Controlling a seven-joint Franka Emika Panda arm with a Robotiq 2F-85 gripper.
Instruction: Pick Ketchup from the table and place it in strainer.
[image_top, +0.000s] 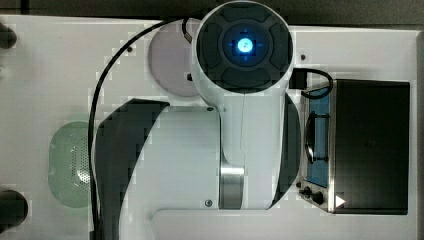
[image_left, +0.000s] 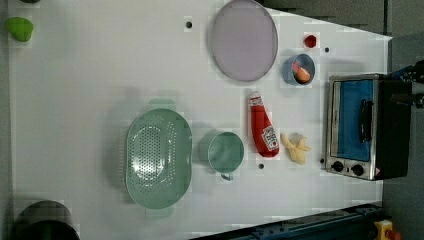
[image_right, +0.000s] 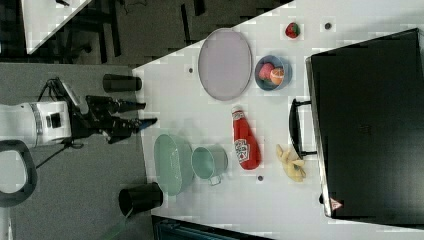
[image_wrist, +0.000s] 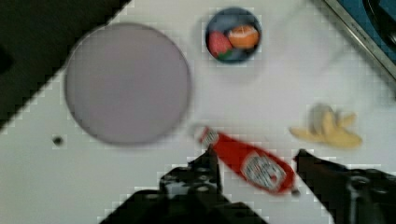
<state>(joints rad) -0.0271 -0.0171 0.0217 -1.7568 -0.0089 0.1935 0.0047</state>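
While the pincer hangs above the white table, its two dark fingers stand apart and released, holding nothing. Seen from the wrist view, the Ketchup lies on its side on the table directly under the gap between the fingers, cap pointing towards the grey plate. Bare tabletop surrounds the bottle on both long sides. Just beyond one finger lies a peeled banana; farther off sits a small blue bowl of fruit, and the toaster oven closes that side. In the left view, a green cup stands between the bottle and the strainer, near both. The strainer rests upright close to the table edge, with open table around its other sides. In the right view the arm hangs straight down, above the table, fingers pointing at the table.
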